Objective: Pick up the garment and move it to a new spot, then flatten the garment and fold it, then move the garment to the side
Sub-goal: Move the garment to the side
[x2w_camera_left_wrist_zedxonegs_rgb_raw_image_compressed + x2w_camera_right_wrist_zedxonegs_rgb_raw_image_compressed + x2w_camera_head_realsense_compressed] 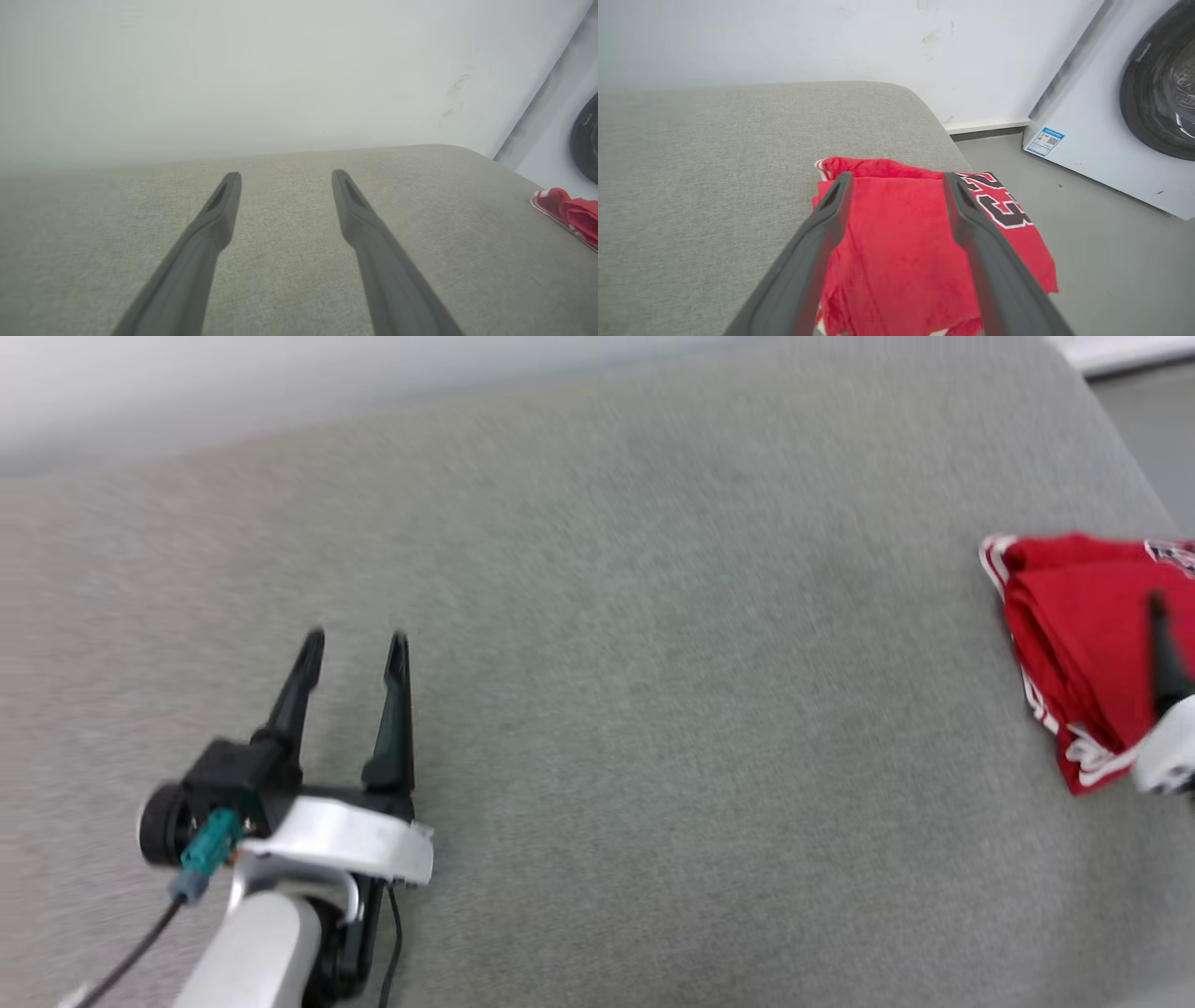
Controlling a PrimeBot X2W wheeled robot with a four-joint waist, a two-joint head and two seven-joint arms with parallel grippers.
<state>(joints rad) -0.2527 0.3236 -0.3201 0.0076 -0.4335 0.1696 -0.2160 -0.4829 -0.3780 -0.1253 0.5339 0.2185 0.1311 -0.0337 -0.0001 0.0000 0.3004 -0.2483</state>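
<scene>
Grey fabric surface (597, 663) against white wall; washing machine (1111, 140) at right. Garment (1074, 635) folded at surface's right edge, corner overhanging, long axis along fingers. Right gripper (897, 182) just above it, fingers spread, holding nothing. Left gripper (357, 644) likewise spread, well apart. Right arm nearer.

We see the garment (1074, 644), a red jersey folded into a loose, rumpled bundle, lying at the right edge of the grey bench (607, 709), near its far right corner. Red-white striped trim lines its left side, and its black-and-white number drapes past the edge.
</scene>
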